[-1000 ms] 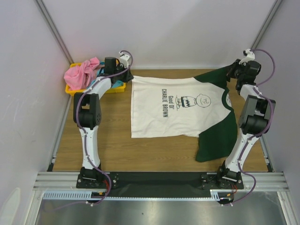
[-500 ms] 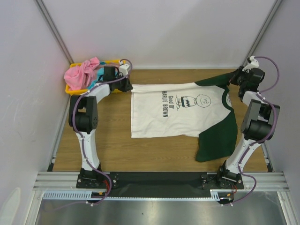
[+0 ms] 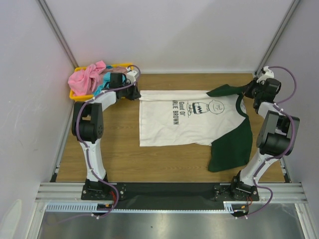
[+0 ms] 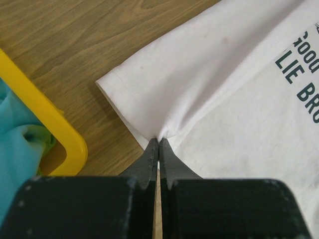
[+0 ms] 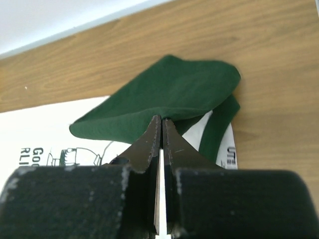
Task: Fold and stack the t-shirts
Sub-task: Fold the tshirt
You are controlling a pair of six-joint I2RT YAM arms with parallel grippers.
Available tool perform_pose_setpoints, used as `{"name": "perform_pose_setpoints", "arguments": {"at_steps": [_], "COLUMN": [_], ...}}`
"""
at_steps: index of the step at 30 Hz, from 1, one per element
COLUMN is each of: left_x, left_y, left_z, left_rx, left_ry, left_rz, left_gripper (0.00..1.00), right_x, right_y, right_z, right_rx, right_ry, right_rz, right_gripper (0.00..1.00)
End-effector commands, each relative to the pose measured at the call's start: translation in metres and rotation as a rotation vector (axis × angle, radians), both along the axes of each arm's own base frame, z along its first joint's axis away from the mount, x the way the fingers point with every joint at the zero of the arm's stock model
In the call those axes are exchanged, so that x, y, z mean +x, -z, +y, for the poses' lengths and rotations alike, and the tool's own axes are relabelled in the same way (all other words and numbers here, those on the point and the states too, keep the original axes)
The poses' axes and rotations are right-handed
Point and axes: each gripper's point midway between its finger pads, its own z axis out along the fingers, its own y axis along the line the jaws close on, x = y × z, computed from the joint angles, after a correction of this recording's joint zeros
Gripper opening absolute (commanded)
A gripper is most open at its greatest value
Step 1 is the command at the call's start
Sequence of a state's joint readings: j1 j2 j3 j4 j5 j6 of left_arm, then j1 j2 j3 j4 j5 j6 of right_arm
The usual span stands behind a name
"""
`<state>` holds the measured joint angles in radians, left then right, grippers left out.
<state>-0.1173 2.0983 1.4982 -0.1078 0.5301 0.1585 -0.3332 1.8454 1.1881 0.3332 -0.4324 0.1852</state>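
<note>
Across the middle of the tabletop (image 3: 119, 159) lies the white t-shirt (image 3: 169, 119), print side up and mostly flat, with its hem toward the left arm and its collar toward the right. Both arms reach to its far edge. The left hand (image 4: 158, 143) is pinched tight on the hem just beside the far left corner, and creases in the cloth run toward the fingertips, so the fabric looks lightly tensioned there. The right hand (image 5: 162, 120) is likewise closed, gripping the far sleeve (image 5: 169, 84), whose dark green cloth is raised and doubled over toward the chest print. Holding both ends of the same long edge makes sense: it would let the two arms carry that edge over together, keeping the fold straight instead of bunching. The near sleeve (image 3: 230, 149) lies spread on the wood (it will probably need tucking in before the shirt makes a tidy rectangle). Beside the left hand stands the yellow tray (image 3: 75, 95), holding the pink shirt (image 3: 88, 75) and the turquoise shirt (image 4: 17, 144), both crumpled and unfolded. I judge the task to be at an early stage, with this first fold just being set up.
</note>
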Motion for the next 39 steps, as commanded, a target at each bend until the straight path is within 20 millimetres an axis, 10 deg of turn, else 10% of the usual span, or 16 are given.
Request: {"name": "perform_pose_setpoints", "arguments": {"at_steps": [1, 39], "left_x": [0.001, -0.043], "left_y": [-0.041, -0.004], "left_z": [0.003, 0.007], "left_rx": [-0.002, 0.015], "left_ry": [0.013, 0.041], "left_rz": [-0.092, 0.013], "left_gripper": [0.0, 0.0], "right_x": [-0.009, -0.063], "right_y": [-0.017, 0.049], "right_z": [-0.009, -0.026], "right_rx": [-0.06, -0.097], "right_ry": [0.029, 0.094], "right_rz": [-0.033, 0.171], "right_gripper": [0.0, 0.0]}}
